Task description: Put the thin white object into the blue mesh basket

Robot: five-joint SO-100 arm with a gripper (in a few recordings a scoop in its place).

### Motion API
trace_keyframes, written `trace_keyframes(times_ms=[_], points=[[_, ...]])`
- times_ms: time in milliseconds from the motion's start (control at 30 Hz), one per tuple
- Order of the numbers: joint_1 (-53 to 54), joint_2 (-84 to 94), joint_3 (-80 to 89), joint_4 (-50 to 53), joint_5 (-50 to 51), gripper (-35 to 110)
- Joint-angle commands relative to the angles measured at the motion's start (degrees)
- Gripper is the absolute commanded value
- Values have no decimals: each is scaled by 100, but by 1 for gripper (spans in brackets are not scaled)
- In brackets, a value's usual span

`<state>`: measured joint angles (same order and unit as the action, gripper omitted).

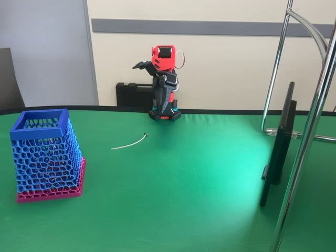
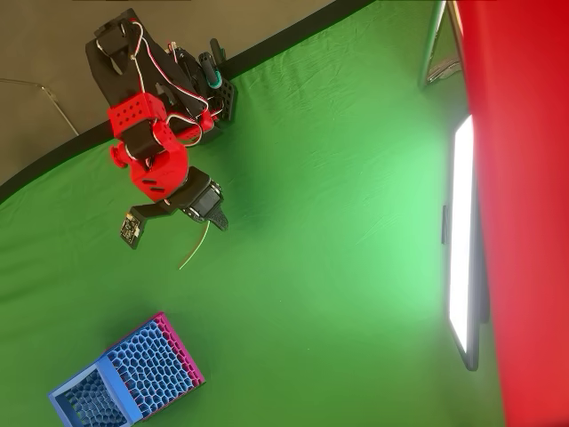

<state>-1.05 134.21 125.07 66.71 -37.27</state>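
Green cloth covers the table (image 1: 199,199). Near its left edge in the fixed view stands the blue mesh basket (image 1: 46,155), upright on its magenta base. The red-and-black arm (image 1: 164,84) is folded up well beyond the basket; its gripper (image 2: 212,212) is shut, and it holds nothing. Between basket and arm, the thin white object (image 1: 129,142) lies flat on the cloth.

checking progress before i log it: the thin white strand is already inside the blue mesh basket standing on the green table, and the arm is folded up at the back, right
Not quite. The thin white strand is not inside the blue mesh basket; in the fixed view it lies on the green table, apart from the basket and in front of the arm's base. The rest holds: the basket stands on the table and the arm is folded up at the back.
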Motion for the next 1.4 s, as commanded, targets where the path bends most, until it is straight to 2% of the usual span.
trace_keyframes(times_ms=[0, 167, 267, 400, 733, 900, 1167, 1367], points=[[0, -431, -527, 299, -387, 1], [176, -1116, -923, 853, -1046, 1], [352, -1371, -1063, 1213, -1775, 1], [633, -1644, -1090, 1301, -2593, 1], [1538, -2118, -1327, 1670, -3771, 1], [1942, -2391, -1239, 1670, -4140, 1], [2215, -2813, -1213, 1661, -4298, 11], [2013, -3296, -1266, 1459, -3929, 13]])
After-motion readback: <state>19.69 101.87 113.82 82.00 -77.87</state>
